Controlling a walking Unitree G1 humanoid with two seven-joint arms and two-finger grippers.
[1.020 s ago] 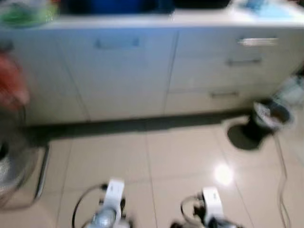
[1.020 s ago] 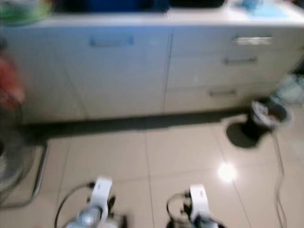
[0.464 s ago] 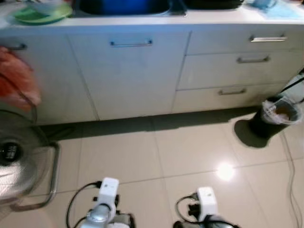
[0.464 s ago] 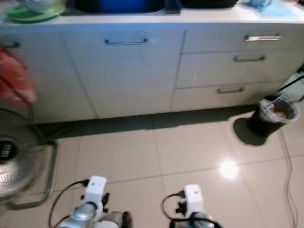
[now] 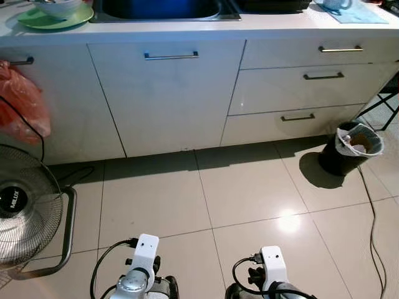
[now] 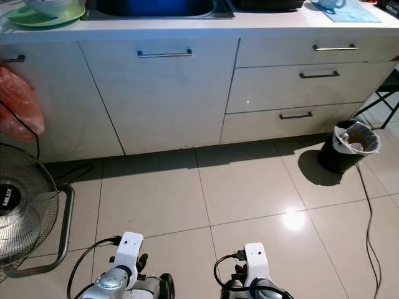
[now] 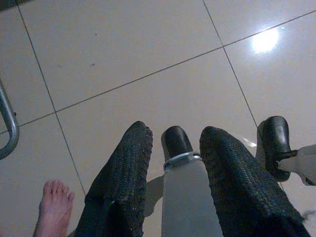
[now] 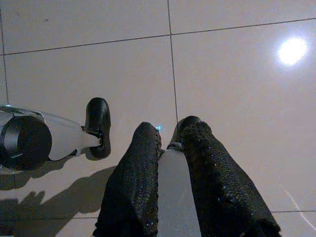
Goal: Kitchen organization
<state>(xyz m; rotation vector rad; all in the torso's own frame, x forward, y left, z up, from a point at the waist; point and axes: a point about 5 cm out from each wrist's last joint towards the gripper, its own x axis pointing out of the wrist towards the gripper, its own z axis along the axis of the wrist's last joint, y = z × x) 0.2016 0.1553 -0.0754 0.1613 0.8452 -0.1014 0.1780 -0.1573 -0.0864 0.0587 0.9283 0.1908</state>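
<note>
White kitchen cabinets (image 5: 168,99) stand ahead, across the tiled floor. Their counter carries a green plate (image 5: 55,17) with a bowl on it at the left. A sink (image 5: 163,9) with a blue basin comes after it, and a cup on a blue mat (image 5: 352,12) sits at the right. Both arms hang low in front of me: the left arm (image 5: 142,261) and the right arm (image 5: 272,269). My left gripper (image 7: 176,136) is open over the tiles and holds nothing. My right gripper (image 8: 171,129) has its fingers narrowly parted, also holding nothing.
A floor fan (image 5: 22,212) stands at the left, under a red bag (image 5: 22,103) hung on a handle. A lined black bin (image 5: 352,146) and a floor cable (image 5: 372,230) are at the right. A person's bare foot (image 7: 54,207) is near my left gripper.
The head view was blurred and is now sharp and steady, after a small shift of the whole picture. Both arms hang as before.
</note>
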